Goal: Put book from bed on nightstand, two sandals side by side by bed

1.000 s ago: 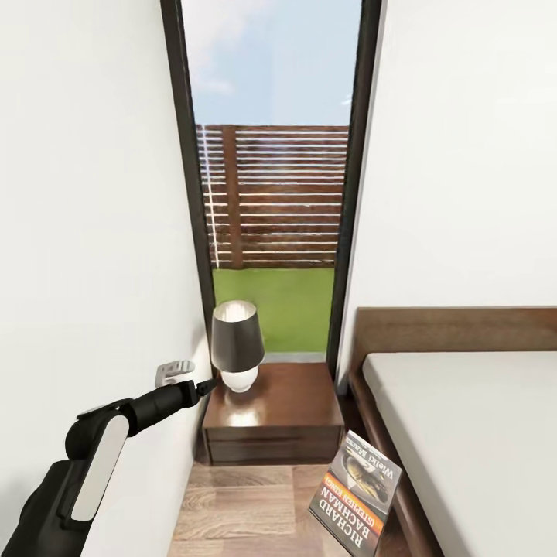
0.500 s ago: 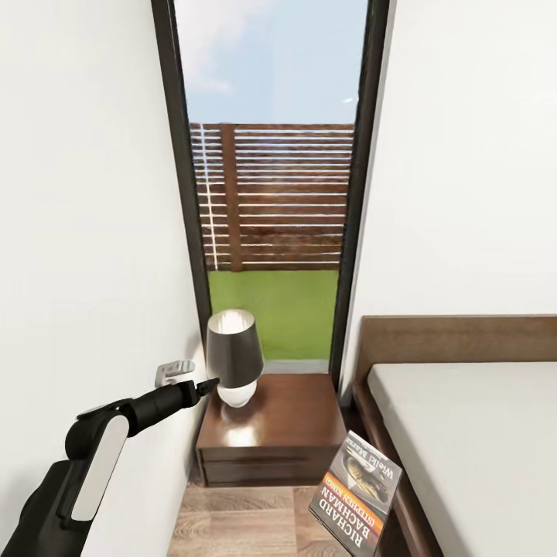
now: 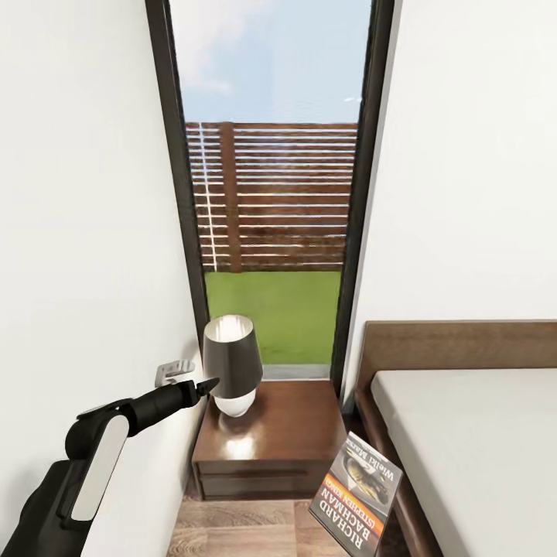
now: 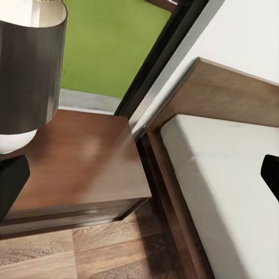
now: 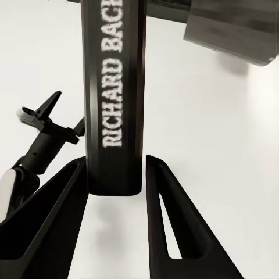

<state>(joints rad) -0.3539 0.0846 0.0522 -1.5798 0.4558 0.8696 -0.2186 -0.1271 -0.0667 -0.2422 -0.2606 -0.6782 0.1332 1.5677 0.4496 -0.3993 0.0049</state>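
Closer now than a second ago, the small dark reddish-brown glossy nightstand (image 3: 271, 437) sits lower and larger in the head view, and the window and headboard have slid with it, so it is the camera and base that have advanced, not the furniture. Against the view, the book and left arm keep their places.

The thin paperback book (image 3: 357, 493) with a grey pictured cover and orange band hangs in the air at the near right, between the nightstand and the bed's dark brown wooden frame (image 3: 387, 456), off the white mattress (image 3: 480, 456) and tilted. In the right wrist view its black spine (image 5: 113, 99) stands between the right gripper's (image 5: 116, 174) two black fingers (image 5: 64, 197), which are clamped on its lower end; held by the spine, it rides edge-up, ready to be tipped flat.

On the nightstand's far left corner stands a lamp with a dark grey tapered shade and white round base (image 3: 230, 363), leaving the near and right part of the top bare, probably the better spot for the book.

The black left arm reaches forward along the left wall, its gripper (image 3: 203, 384) just beside the lamp shade, likely kept aside. In the left wrist view the fingertips (image 4: 11, 183) stand wide apart with nothing between them.

Beyond, a tall dark-framed window (image 3: 271, 193) shows grass and a slatted fence.
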